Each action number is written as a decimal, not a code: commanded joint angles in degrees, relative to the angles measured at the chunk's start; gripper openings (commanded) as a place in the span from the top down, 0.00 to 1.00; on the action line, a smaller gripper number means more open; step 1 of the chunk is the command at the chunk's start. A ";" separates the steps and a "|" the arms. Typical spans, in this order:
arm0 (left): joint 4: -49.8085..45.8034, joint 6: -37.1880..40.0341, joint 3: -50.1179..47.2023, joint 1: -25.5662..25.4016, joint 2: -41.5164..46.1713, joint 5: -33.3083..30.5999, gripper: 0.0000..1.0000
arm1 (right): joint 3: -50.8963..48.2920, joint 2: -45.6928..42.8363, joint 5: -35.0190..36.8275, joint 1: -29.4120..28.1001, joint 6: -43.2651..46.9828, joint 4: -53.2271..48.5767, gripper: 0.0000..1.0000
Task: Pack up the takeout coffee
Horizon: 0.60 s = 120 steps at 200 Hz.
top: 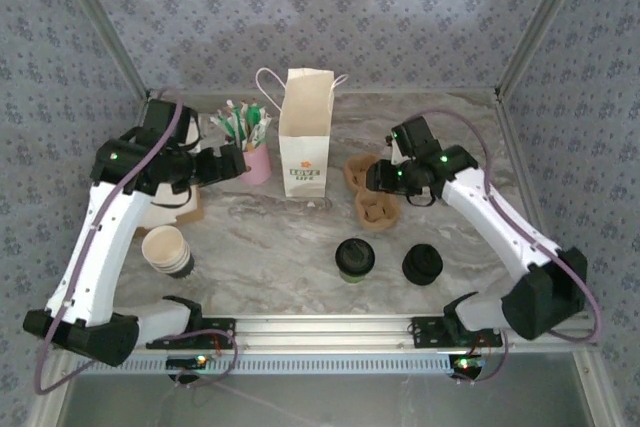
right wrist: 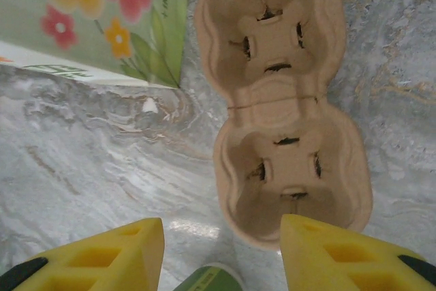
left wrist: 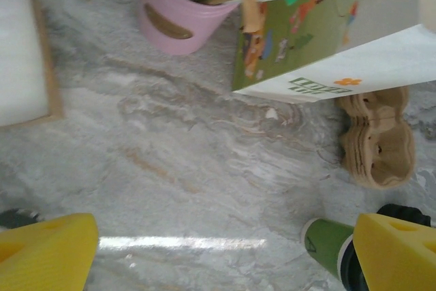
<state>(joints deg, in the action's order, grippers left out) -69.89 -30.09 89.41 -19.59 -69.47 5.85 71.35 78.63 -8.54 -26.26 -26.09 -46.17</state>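
Marbled grey surface (top: 280, 237) carries the white bag (top: 305, 132) at the back, the pulp carrier (top: 372, 192) beside it, and nearer me the takeout coffee (top: 355, 259) — upright, apart from both. My left tool (left wrist: 225, 236) gapes wide and empty. My right tool (right wrist: 221, 236) stands parted above the carrier, holding nothing. The cup looks light and crushable — I'd squeeze its paper wall gently.

The bag (top: 305, 137) has green lettering low on its front, under an orange emblem. In the top view it seems to read "LOVE LIFE", though the letters are small. In the left wrist view the same green lettering lies slanted beside an orange flower mark, too blurred to read. The pink cup (left wrist: 178, 15) has an oval cut-out in its side. The coffee cup (left wrist: 328, 244) has a small dark mark on its green side, unreadable.
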 commanded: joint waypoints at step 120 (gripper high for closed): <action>43.68 -12.90 -31.44 -22.25 -2.97 -0.76 0.01 | 9.76 20.82 5.59 0.69 12.18 -1.93 0.43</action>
<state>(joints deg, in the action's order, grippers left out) -36.49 -40.27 58.96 -39.79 -70.32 7.75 78.89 98.02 -5.02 -25.85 -15.75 -48.03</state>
